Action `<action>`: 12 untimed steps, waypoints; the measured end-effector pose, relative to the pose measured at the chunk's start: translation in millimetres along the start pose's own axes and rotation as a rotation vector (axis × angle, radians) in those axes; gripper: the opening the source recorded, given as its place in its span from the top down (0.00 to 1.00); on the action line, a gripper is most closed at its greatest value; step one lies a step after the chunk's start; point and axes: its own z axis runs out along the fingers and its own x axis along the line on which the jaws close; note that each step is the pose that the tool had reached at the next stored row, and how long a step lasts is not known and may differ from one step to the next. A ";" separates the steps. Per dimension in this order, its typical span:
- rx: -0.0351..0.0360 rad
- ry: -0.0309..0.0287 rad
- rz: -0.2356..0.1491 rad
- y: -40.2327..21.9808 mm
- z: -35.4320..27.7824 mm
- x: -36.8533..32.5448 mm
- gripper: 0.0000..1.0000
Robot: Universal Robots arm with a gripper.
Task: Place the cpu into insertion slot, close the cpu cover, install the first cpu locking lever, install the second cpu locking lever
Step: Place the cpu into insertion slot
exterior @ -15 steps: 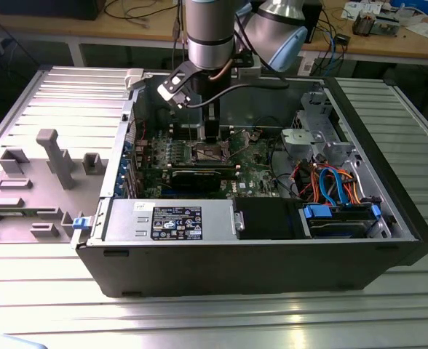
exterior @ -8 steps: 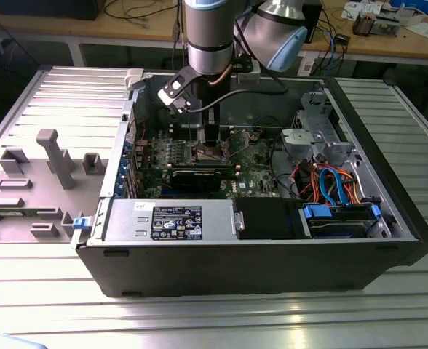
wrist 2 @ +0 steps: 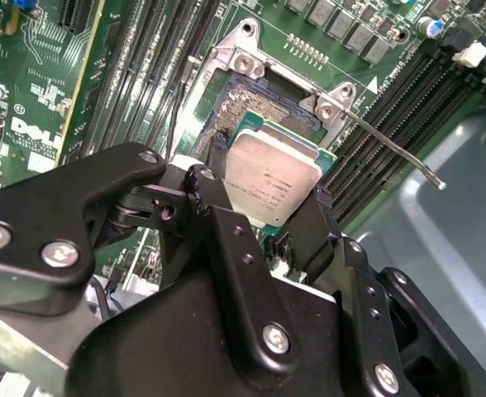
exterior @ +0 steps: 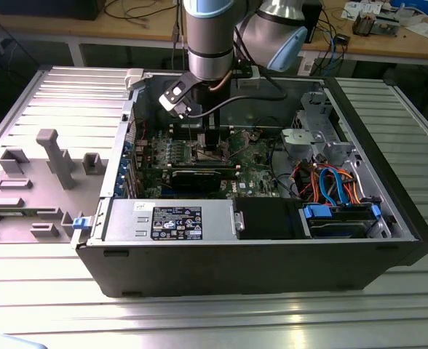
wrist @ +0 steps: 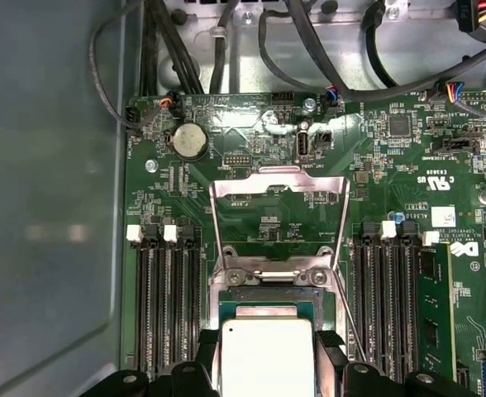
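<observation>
My gripper [wrist 2: 268, 198] is clamped on the cpu [wrist 2: 272, 169], silver face up, flat over the insertion slot [wrist 2: 251, 91], whose near half it hides.

1. The cpu [wrist 2: 269, 175], a flat square chip with a silver-grey top and green edging, sits clamped at two opposite edges in the gripper [wrist 2: 264, 197], level over one side of the slot and not seated.
2. The slot [wrist 2: 255, 101], a dark pin-field inside a silver rim on the green board, lies open and partly uncovered.
3. The cover [wrist: 280, 180], a thin silver frame, stands swung up clear of the slot.
4. One lever [wrist 2: 392, 149], a slim metal rod, juts out unlatched from a rim corner.
</observation>
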 end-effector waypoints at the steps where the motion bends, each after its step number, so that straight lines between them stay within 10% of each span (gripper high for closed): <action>1: -0.0005 0.0002 0.000 -0.1 1.1 -0.3 0.46; 12: -0.0007 -0.0010 0.001 -1.1 15.1 -3.1 0.46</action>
